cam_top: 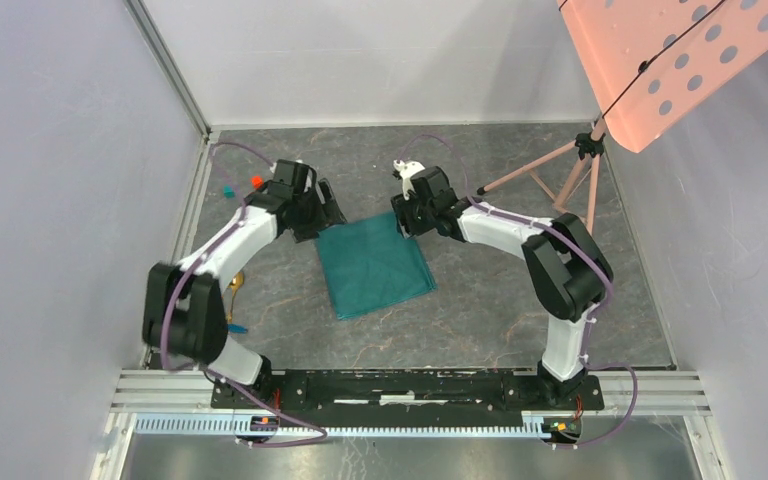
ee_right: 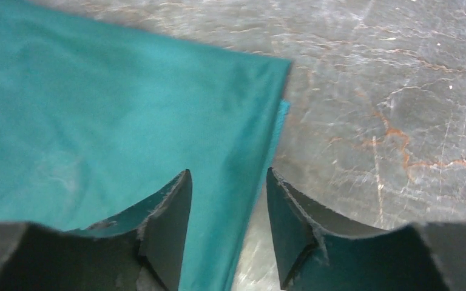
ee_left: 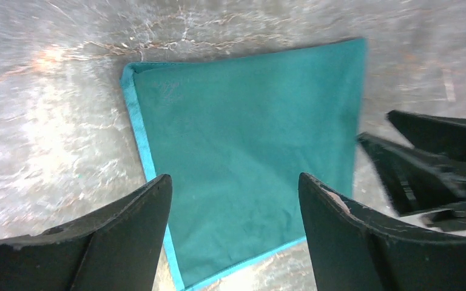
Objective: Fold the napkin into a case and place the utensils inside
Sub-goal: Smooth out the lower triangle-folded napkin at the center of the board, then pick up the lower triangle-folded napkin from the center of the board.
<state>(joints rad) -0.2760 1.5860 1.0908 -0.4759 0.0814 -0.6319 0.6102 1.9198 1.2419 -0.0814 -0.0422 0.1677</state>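
The teal-green napkin (cam_top: 375, 265) lies flat on the dark marble table, folded into a rough square with a lighter hem along its edges. My left gripper (cam_top: 325, 222) hovers over its far left corner, open, with only cloth (ee_left: 243, 145) below the wide gap (ee_left: 235, 182). My right gripper (cam_top: 408, 222) is at the far right corner, also open (ee_right: 227, 176), straddling the napkin's edge (ee_right: 127, 121) without pinching it. The gold spoon (cam_top: 234, 285) and the blue utensil (cam_top: 237, 327) lie beside the left arm, partly hidden by it.
A red cube (cam_top: 256, 180) and a teal cube (cam_top: 228, 189) sit at the back left. A pink perforated board (cam_top: 660, 60) on a tripod (cam_top: 560, 175) stands at the back right. Grey walls close in both sides. The right gripper's black fingers (ee_left: 437, 170) show in the left wrist view.
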